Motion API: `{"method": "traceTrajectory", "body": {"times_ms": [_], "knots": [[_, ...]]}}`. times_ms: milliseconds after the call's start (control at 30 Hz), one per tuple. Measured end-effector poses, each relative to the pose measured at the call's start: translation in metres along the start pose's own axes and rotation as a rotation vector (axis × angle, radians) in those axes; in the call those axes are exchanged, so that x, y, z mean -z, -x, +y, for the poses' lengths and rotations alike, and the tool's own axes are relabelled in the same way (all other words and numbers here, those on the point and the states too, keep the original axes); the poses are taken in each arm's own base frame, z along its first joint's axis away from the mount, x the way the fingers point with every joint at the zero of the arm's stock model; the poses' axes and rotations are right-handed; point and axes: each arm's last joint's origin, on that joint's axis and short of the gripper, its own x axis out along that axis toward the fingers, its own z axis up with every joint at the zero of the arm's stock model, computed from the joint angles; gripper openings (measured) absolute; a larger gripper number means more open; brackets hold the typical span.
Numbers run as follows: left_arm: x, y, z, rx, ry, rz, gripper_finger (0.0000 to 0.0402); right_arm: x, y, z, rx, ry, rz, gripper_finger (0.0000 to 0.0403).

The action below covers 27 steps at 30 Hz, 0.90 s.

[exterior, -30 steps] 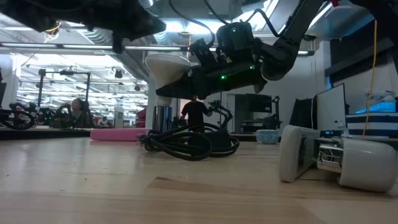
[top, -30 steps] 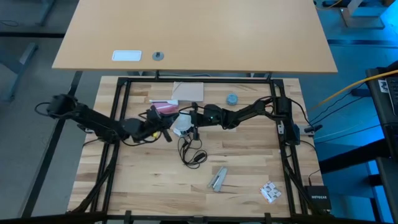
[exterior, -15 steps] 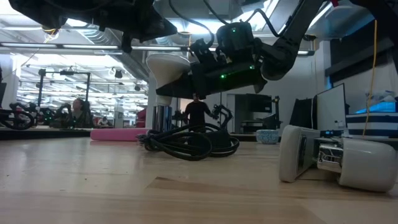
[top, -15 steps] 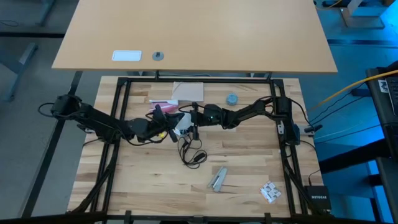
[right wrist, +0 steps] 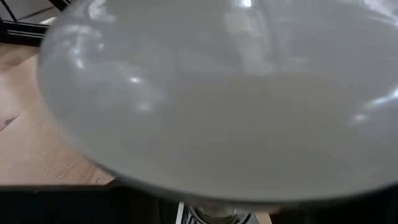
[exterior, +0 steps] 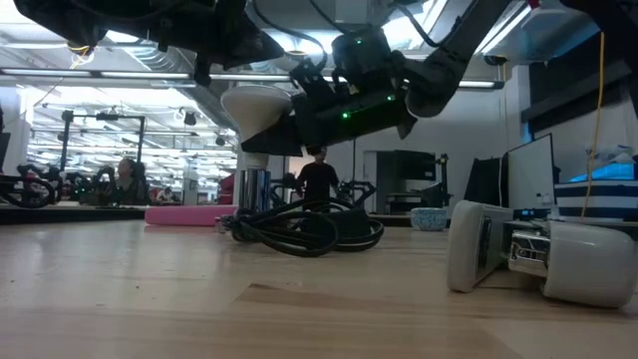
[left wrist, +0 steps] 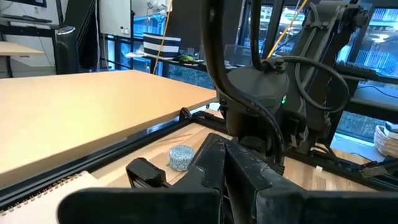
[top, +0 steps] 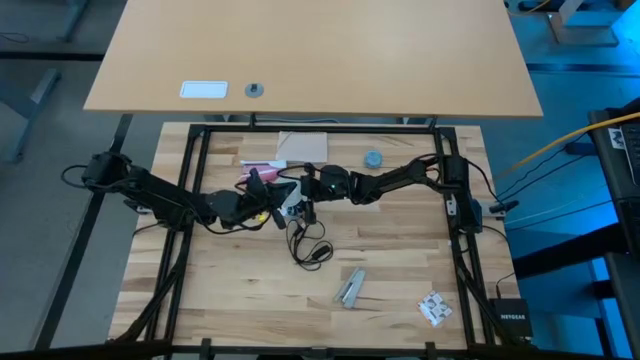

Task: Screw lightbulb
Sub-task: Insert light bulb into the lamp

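Currently the lightbulb (exterior: pixel 251 108) is a frosted-white, pear-shaped globe tapering to a narrow neck that points downward. It hangs above the middle of the table (top: pixel 400 280), directly over the silvery socket (exterior: pixel 251 186), whose black cord (exterior: pixel 304 231) lies coiled on the wood. In the right wrist view the globe (right wrist: pixel 217 93) fills nearly the whole frame.

The right pincer (exterior: pixel 284 118) clamps the globe between partly spread fingers, reaching in from the right side of the table. The left pincer (top: pixel 268 203) is fully closed and sits above the bulb; what it touches cannot be determined. A small blue-grey cap (top: pixel 373 158) lies farther back.
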Motion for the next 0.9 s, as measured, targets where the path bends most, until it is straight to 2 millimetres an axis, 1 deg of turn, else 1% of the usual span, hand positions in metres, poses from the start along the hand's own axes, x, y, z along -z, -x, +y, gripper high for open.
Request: {"method": "traceTrajectory", "body": {"times_ms": [233,600,900], "knots": [[0.002,0.000,0.000,-0.002,-0.012,0.013,0.0004,0.001,0.000,0.000,0.005,0.025,0.008,0.0177],[0.016,0.000,0.004,-0.035,-0.046,0.131,0.0004,0.001,0.000,0.000,0.005,0.030,0.016,0.0177],[0.016,-0.005,0.012,-0.078,-0.031,0.137,0.0004,0.001,0.000,0.000,0.010,0.029,0.019,0.0182]]}}
